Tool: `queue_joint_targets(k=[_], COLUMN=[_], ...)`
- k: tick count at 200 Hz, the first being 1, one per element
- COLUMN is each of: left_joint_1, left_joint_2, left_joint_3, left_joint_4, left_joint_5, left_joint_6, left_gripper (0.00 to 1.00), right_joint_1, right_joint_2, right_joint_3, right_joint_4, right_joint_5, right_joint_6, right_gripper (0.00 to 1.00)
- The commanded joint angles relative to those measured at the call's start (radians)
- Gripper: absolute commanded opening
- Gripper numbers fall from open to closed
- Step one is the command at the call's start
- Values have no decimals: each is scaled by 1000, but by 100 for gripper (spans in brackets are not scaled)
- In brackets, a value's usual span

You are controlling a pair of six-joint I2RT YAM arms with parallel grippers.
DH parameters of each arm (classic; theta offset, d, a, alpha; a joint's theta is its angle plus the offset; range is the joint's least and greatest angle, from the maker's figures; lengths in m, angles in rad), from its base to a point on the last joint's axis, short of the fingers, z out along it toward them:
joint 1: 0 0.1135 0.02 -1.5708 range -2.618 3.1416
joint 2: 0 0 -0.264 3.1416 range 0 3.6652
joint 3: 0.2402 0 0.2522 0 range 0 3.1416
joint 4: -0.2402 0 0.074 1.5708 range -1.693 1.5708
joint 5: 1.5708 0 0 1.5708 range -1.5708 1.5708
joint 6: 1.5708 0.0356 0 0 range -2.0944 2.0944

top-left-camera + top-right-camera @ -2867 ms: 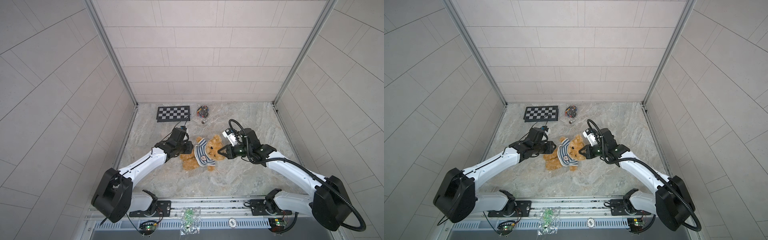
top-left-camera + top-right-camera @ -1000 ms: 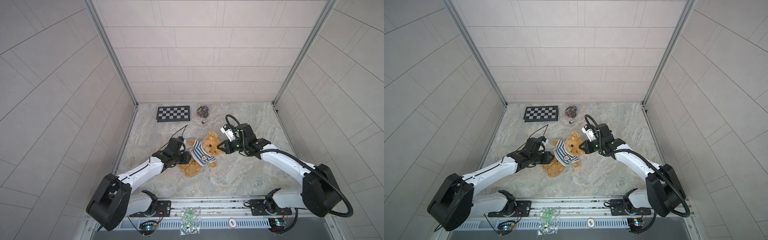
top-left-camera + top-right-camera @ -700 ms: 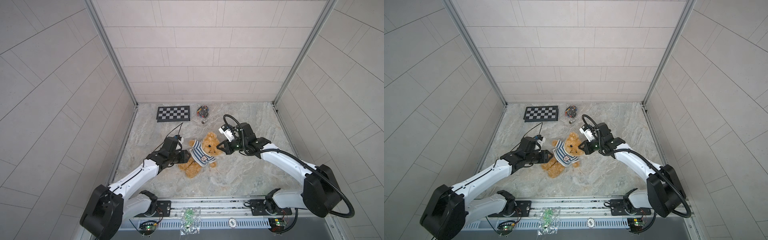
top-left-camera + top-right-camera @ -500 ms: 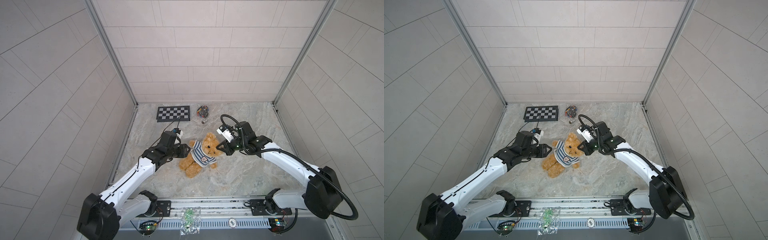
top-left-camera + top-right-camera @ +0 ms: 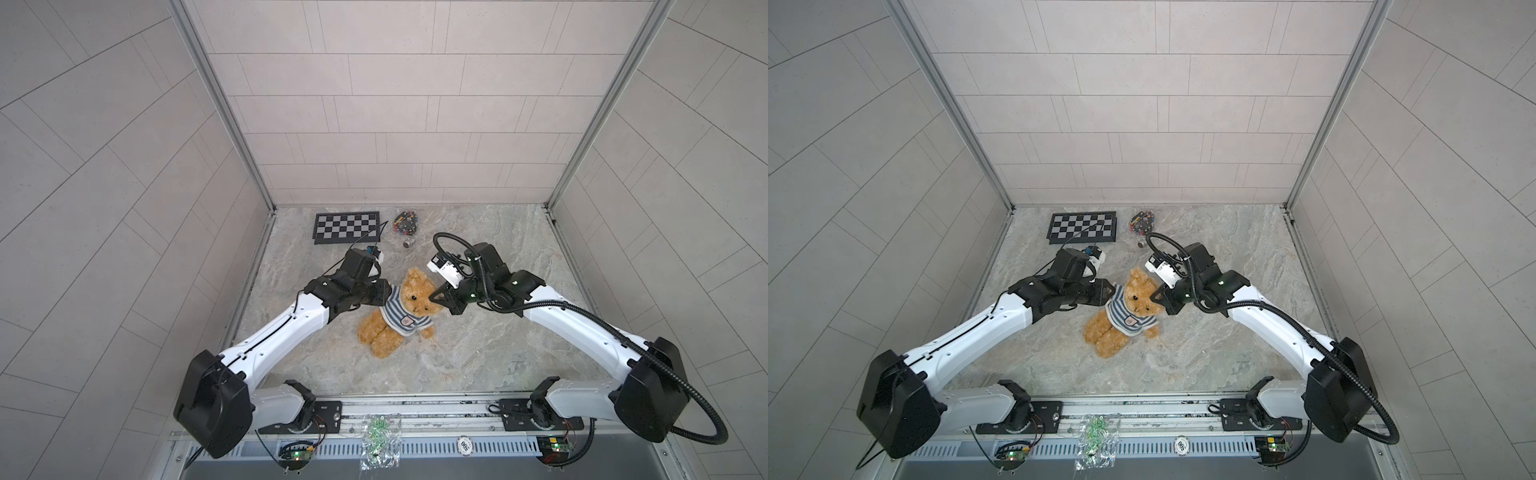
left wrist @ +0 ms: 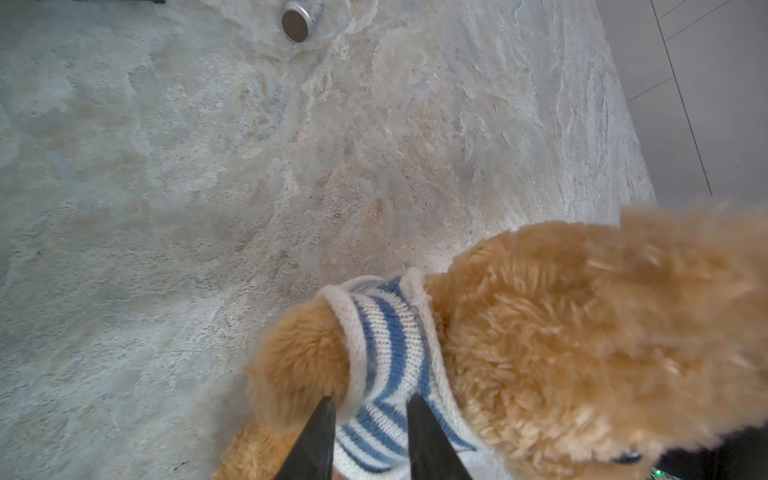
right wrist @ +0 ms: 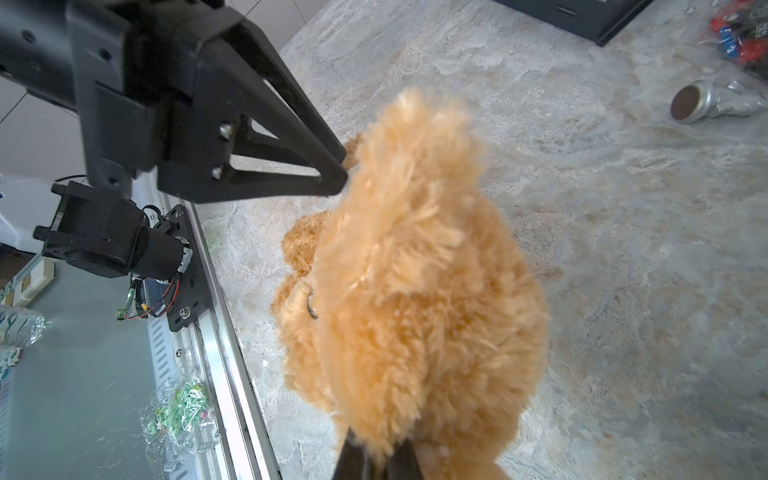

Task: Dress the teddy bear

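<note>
The golden-brown teddy bear (image 5: 384, 332) (image 5: 1106, 332) sits half upright mid-table, wearing a blue-and-white striped shirt (image 5: 401, 313) (image 5: 1125, 313). My left gripper (image 5: 388, 293) (image 5: 1111, 291) is at the bear's shoulder. In the left wrist view its two fingers press on the knit sleeve (image 6: 386, 332) from both sides, midway at the gripper (image 6: 372, 409), with the furry arm (image 6: 299, 365) poking out beside them. My right gripper (image 5: 436, 297) (image 5: 1156, 297) is shut on the fur at the bear's ear, holding the head (image 7: 415, 291) up; its fingertips (image 7: 353, 457) are buried in fur.
A checkerboard (image 5: 347, 226) lies at the back, with a bag of small coloured parts (image 5: 405, 220) and a small metal cap (image 5: 408, 244) (image 6: 296, 20) (image 7: 692, 104) next to it. A clear bag (image 5: 378, 436) lies on the front rail. Tiled walls close three sides.
My left gripper came up from the bear's lower side to its shoulder and narrowed onto the sleeve. The right gripper drew the bear's head up and slightly back.
</note>
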Motion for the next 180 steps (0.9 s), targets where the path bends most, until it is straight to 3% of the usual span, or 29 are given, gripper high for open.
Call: queue_joint_targets(k=[1,95,124,180], left_joint_1=[-13,-16,-16,7], left_joint_2=[27,42,39,10], left_joint_3=[39,15,17,-18], left_joint_4=[8,38,27,15], left_joint_5=[-24,-59,-85,-114], left_joint_6=[2,-23,-22,-24], left_gripper=[30,18,0,0], right_joint_1=[10,29,29,29], right_joint_2=[-34,-48,-57,-80], right_joint_3=[31,32,28,18], right_joint_4=[-9,-16,-26,-43], right_joint_5=[-5,4,8,17], right_joint_6=[-43,-44,-49,-56], right_gripper=[0,0,0,0])
